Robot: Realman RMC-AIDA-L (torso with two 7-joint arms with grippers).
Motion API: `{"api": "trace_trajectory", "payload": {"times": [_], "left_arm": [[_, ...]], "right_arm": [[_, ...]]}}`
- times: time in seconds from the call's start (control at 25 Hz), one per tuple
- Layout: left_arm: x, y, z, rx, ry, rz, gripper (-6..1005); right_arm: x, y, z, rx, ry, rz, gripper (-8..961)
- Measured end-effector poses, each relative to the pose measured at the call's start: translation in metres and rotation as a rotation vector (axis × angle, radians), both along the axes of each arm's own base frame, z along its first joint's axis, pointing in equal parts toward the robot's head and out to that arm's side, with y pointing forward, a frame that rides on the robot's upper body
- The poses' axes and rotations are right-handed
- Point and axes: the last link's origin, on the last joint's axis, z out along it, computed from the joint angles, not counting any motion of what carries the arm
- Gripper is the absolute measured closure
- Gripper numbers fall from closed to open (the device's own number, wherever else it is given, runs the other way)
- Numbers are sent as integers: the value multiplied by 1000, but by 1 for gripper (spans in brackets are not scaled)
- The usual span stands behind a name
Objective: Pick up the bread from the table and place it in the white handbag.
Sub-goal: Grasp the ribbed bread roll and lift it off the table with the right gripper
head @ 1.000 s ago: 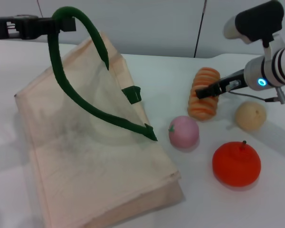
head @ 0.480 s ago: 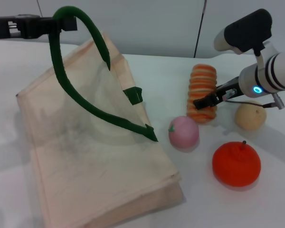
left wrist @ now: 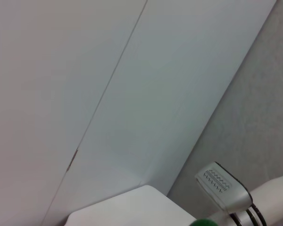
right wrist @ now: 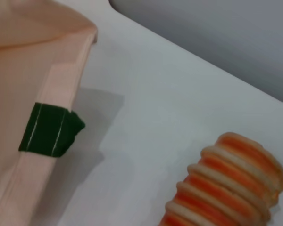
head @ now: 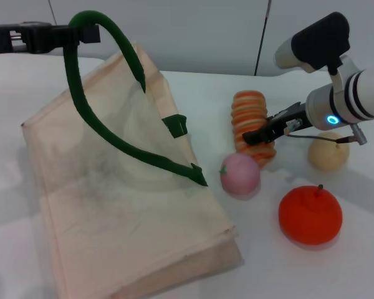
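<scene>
The right hand (head: 257,136) is closing on the bread (head: 252,127), seemingly just off the surface (head: 361,249), near the white handbag (head: 124,205); the left hand (head: 75,34) grips its green handle (head: 87,112), holding it open; carrying and dropping remain.

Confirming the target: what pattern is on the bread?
Orange and pale tan ribbed stripes on the bread; right wrist view shows it best.

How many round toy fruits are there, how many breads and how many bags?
Round fruits: 3, the pink one, the beige one and the orange one
Bread: 1
Bag: 1
Total: 5
</scene>
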Motion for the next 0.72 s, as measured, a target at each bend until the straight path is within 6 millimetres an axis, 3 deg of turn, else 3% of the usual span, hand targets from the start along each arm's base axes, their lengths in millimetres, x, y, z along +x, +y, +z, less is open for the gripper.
{"api": "trace_trajectory", "payload": {"times": [0.24, 0.52, 0.72], "left_arm": [[-1, -1, 1, 1, 1, 2, 855], [-1, 0, 1, 1, 1, 1, 853], [-1, -1, 1, 0, 3, 2, 852]], "right_arm": [[1, 3, 3, 18, 8, -3, 328], [1, 10, 9, 74, 31, -1, 390], [5, 18, 31, 165, 109, -11, 426]]}}
